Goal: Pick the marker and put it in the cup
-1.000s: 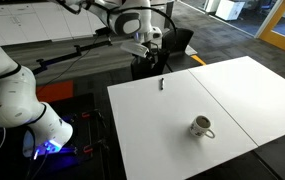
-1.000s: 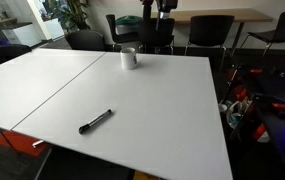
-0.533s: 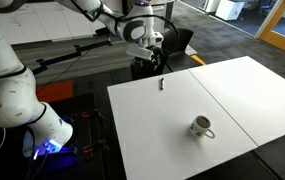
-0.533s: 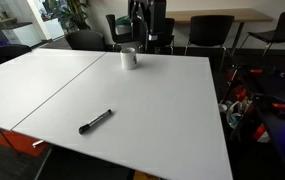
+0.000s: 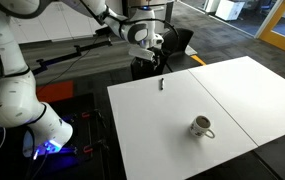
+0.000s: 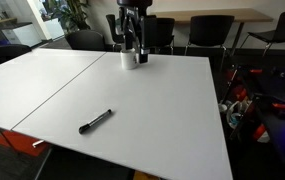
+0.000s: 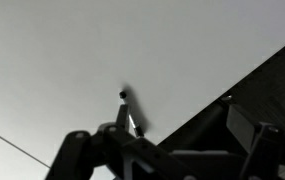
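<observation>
The marker (image 5: 161, 84) is a thin dark stick lying on the white table near the edge on the robot's left. It also shows in the other exterior view (image 6: 95, 121) and in the wrist view (image 7: 130, 110). The cup (image 5: 201, 127) is a whitish-grey mug with a loop handle, standing upright further along the table; it also shows in an exterior view (image 6: 129, 58). My gripper (image 5: 153, 57) hangs in the air above the table edge near the marker, well apart from it. It also shows in an exterior view (image 6: 134, 42). In the wrist view its jaws (image 7: 160, 148) are spread and empty.
The white table (image 5: 232, 100) has a seam running across its top. Beyond its edge the wrist view shows dark floor (image 7: 262, 90). Black chairs (image 6: 207, 30) stand at the far side, and cables and equipment (image 6: 257, 105) lie beside the table.
The arm has swung and lowered, so the gripper shifts left and down in one exterior view. The marker and the cup have not moved.
</observation>
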Motion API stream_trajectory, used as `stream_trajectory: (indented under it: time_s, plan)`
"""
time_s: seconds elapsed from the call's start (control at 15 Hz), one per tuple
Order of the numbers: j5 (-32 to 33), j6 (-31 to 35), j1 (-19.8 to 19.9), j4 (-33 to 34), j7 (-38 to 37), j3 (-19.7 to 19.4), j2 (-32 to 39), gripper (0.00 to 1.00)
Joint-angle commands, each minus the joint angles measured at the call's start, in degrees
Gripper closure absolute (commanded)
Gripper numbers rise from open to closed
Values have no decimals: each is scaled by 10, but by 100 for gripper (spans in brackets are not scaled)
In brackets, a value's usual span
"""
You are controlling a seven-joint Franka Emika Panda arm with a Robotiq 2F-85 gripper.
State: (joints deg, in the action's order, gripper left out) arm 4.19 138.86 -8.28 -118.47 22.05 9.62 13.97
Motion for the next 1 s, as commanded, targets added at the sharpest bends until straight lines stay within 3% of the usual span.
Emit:
stream_trajectory:
  time_s: [0.0, 0.27, 0.93]
  plan:
    - [2, -2, 4, 2, -2, 4, 0, 0]
    - [13, 18, 3, 12, 3, 2, 19, 0]
    - [79, 34, -5, 145, 29, 5, 158, 0]
